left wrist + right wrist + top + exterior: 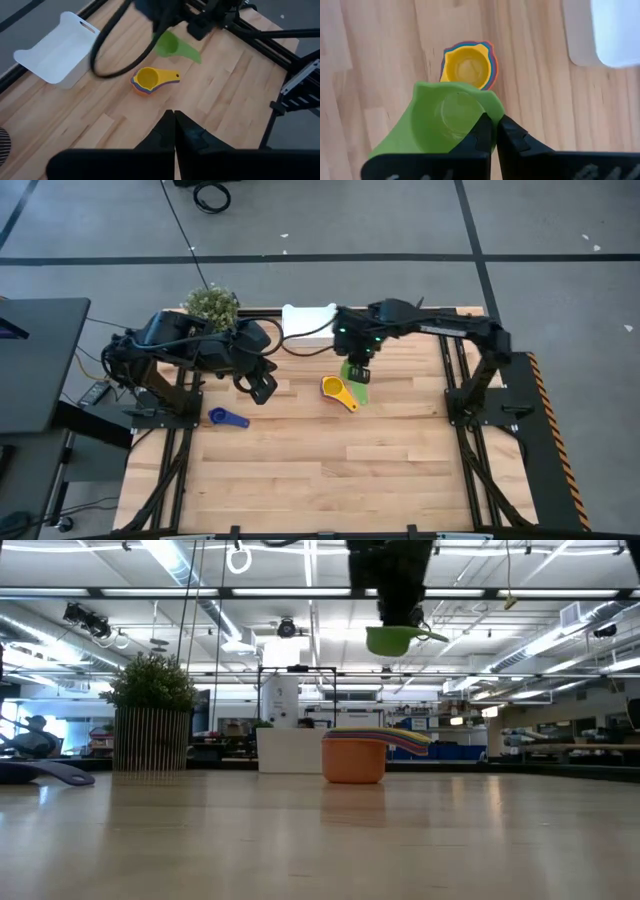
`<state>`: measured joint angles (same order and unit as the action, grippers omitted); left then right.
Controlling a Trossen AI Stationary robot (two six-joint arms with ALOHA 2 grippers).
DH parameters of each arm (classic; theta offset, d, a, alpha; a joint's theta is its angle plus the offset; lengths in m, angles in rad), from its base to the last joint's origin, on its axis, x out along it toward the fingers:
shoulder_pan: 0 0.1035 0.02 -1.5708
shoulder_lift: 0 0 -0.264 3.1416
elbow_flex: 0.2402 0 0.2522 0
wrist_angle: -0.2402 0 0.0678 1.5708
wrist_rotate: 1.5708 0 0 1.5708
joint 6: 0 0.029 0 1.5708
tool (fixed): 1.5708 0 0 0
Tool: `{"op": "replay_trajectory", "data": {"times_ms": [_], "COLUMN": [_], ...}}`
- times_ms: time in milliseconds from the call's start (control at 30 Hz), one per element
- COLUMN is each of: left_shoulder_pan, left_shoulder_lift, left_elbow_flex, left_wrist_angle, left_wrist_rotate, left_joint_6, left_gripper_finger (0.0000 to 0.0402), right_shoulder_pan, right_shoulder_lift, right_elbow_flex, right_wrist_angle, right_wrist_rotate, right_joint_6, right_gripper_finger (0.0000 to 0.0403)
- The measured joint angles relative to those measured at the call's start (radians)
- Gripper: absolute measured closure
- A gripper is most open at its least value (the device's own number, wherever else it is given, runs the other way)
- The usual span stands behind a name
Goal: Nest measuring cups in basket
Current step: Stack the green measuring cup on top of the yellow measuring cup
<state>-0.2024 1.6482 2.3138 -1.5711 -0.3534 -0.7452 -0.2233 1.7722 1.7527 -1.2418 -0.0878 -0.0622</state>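
My right gripper (pixel 358 368) is shut on a green measuring cup (pixel 445 122) and hangs high over the table, beside a stack of nested cups (pixel 338 392). The stack has a yellow cup on top (pixel 468 67) and an orange one at the bottom (pixel 355 758), which stands on the wood. A blue cup (pixel 227 417) lies alone on the table's left part. The white basket (pixel 308 320) stands at the far edge. My left gripper (pixel 174 131) is shut on nothing, raised over the left half of the table. My right gripper pinches the green cup's bowl wall at the rim (pixel 487 111), on the side away from the handle (pixel 390 145). One finger is inside the bowl and one outside. The fingers come from above, pointing down. The cup hangs lifted clear, open side up and about level (pixel 400 638).
A potted plant (pixel 211 305) stands at the far left corner, next to the basket. The near half of the wooden table (pixel 330 480) is bare board. Dark frame rails (pixel 470 430) run along both sides.
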Motion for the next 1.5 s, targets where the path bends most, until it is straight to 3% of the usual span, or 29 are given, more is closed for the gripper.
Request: {"op": "replay_trajectory", "data": {"times_ms": [267, 567, 1400, 1500], "left_shoulder_pan": [0.0, 0.0, 0.0, 0.0], "left_shoulder_lift": [0.0, 0.0, 0.0, 0.0], "left_elbow_flex": [0.0, 0.0, 0.0, 0.0], "left_wrist_angle": [0.0, 0.0, 0.0, 0.0], "left_wrist_rotate": [0.034, 0.036, 0.036, 0.036], "left_joint_6": [0.0, 0.0, 0.0, 0.0], "left_gripper_finger": [0.0399, 0.0399, 0.0399, 0.0399], "right_shoulder_pan": [-0.003, -0.009, -0.034, -0.033], "right_shoulder_lift": [0.214, 0.339, 0.389, 0.389], "right_elbow_flex": [0.174, 0.226, 0.225, 0.225], "right_wrist_angle": [-0.078, -0.072, -0.044, -0.043], "right_wrist_rotate": [-0.044, -0.044, -0.072, -0.072], "right_joint_6": [-0.165, -0.248, -0.354, -0.354], "right_gripper_finger": [0.0391, 0.0391, 0.039, 0.0371]}}
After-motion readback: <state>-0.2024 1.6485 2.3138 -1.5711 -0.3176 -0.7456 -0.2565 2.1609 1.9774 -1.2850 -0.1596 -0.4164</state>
